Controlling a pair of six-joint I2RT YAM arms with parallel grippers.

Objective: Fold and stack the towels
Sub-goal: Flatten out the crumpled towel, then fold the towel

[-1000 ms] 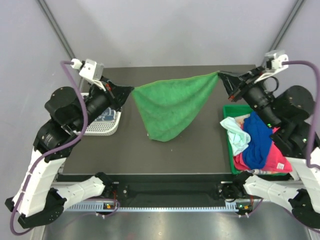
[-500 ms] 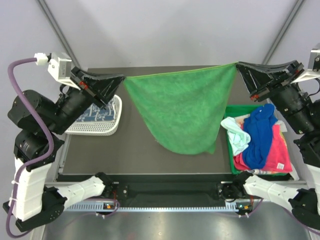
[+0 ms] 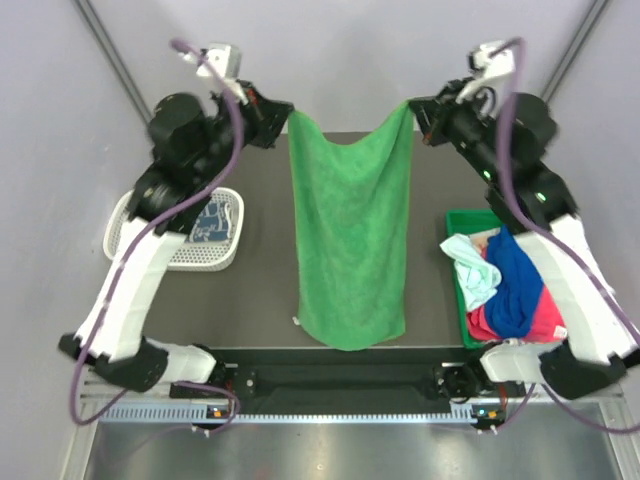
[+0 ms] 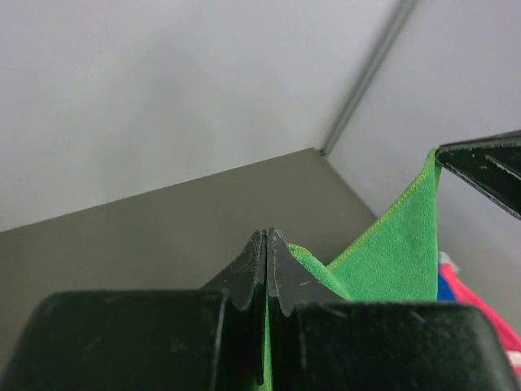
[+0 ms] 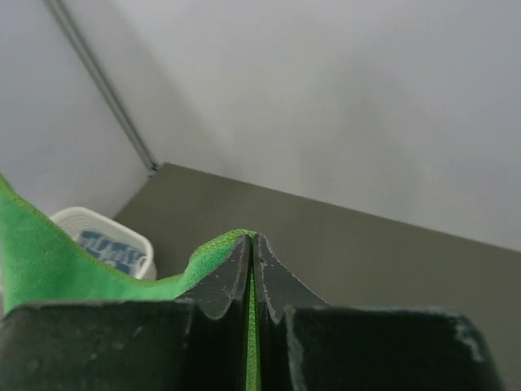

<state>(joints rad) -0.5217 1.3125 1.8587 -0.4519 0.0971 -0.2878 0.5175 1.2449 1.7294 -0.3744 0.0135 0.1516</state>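
Hanging between your two arms, the green towel (image 3: 352, 240) spans the table (image 3: 250, 290) lengthwise, top edge sagging slightly. Your left gripper (image 3: 283, 112) is pinched fully closed on its top left corner; your right gripper (image 3: 417, 112) likewise on the top right corner. Blue, pink and pale towels (image 3: 505, 285) sit heaped in the green bin (image 3: 458, 217); a patterned towel (image 3: 208, 222) lies in the white basket (image 3: 200, 262)

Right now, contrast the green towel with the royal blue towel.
The green towel hangs spread between the left gripper and right gripper; the royal blue towel lies crumpled in the bin. The green towel is alone; the royal blue towel is piled with other towels. Neither is folded.
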